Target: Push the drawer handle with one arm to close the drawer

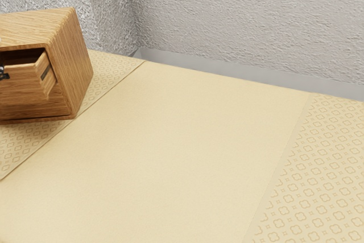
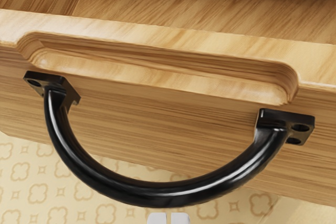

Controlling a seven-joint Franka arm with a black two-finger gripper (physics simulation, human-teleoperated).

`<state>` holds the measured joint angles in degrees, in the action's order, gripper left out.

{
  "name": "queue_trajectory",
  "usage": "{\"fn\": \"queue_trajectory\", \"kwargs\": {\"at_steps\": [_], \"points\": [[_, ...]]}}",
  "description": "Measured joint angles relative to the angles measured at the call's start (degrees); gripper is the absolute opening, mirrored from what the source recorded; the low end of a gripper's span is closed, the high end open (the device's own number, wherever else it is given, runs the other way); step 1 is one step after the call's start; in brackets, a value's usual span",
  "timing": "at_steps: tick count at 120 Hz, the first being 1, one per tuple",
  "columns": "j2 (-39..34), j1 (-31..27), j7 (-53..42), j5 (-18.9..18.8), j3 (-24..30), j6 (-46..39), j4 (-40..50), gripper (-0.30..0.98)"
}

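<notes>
Pointing at the curve of the handle, the gripper (image 2: 168, 217) is holding its two pale tips together, with a thin line showing between them; whether they are touching the metal, I cannot tell. Just beside them, the black, glossy, bow-shaped metal handle (image 2: 163, 193) is hanging from the front of the light-brown wooden drawer (image 2: 173, 106). The wrist view is revealing its two end brackets and the rounded, scooped recess along the drawer front's upper edge, while the exterior view is catching a small dark piece of the handle at its left edge. That view is giving instead the brown wood-grained cabinet (image 1: 74, 64), its top and side, and the drawer sticking partly out of it. The drawer front is facing outward from the cabinet, toward the exterior view's near side. The handle's long axis is running along the width of that front, its bow bulging away from the wood. The cabinet is sitting on the cream, patterned tabletop (image 1: 170, 140), near the grey, rough-textured wall (image 1: 244, 21).
</notes>
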<state>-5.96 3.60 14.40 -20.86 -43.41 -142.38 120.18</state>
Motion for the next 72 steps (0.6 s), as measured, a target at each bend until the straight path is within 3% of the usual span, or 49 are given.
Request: {"fn": "queue_trajectory", "kwargs": {"at_steps": [50, 72], "points": [[4.53, 0.55, -0.1, 2.23, 0.05, -3.34, -2.91, -0.1], [7.16, 0.23, -0.7, 4.96, 0.04, -4.17, -5.02, -0.1]]}}
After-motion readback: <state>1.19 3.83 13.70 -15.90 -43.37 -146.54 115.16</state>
